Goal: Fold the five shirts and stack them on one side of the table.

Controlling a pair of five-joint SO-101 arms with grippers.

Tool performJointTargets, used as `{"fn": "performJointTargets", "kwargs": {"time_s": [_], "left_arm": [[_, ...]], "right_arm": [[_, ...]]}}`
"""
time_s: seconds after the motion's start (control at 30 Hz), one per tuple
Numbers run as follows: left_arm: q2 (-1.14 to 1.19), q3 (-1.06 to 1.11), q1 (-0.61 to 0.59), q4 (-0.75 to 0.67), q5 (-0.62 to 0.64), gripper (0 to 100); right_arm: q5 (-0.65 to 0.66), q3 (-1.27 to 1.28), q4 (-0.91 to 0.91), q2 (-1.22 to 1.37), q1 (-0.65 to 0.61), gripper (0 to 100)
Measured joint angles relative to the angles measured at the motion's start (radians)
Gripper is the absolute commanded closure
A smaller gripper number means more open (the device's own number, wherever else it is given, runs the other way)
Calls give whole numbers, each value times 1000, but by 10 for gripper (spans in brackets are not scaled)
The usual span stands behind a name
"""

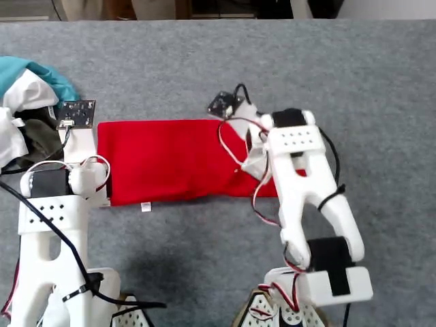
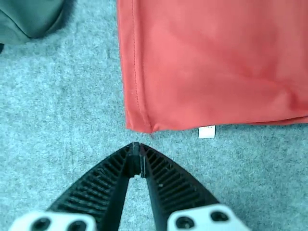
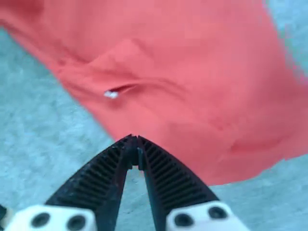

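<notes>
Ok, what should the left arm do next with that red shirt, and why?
Probably open the left gripper and nudge forward onto the corner of the red shirt: its jaws are shut over the table, just short of that corner, holding nothing.

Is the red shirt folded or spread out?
Folded: the red shirt lies as a long rectangle, no sleeves sticking out.

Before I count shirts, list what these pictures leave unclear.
Pile of teal, white and dark garments: cut by high view's left edge; count unclear.
Folded red cloth shirt: right end hidden under white right arm, high view.
Small white tag: print too small, left wrist view.
</notes>
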Motion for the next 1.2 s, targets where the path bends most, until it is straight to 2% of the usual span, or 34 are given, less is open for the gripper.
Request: {"fn": "performJointTargets", "kwargs": {"time_s": [0.23,0.47,0.6,0.73,0.93,1.1,1.2], "left_arm": [[0,0,0,-3,0,982],[0,0,0,-5,0,982],[0,0,0,-5,0,982],[0,0,0,-5,0,982],[2,-15,0,-6,0,974],[2,-127,-23,-6,0,857],[23,-203,-58,-6,3,833]], "right_arm": [[-49,114,-172,-21,-78,996],[-118,44,-379,210,-107,995],[-127,-112,-327,371,-109,996],[-127,-218,-204,400,-109,996],[-104,-229,-72,230,-106,996],[-84,-183,-23,-60,-29,996],[-74,-120,-34,-227,44,996]]}}
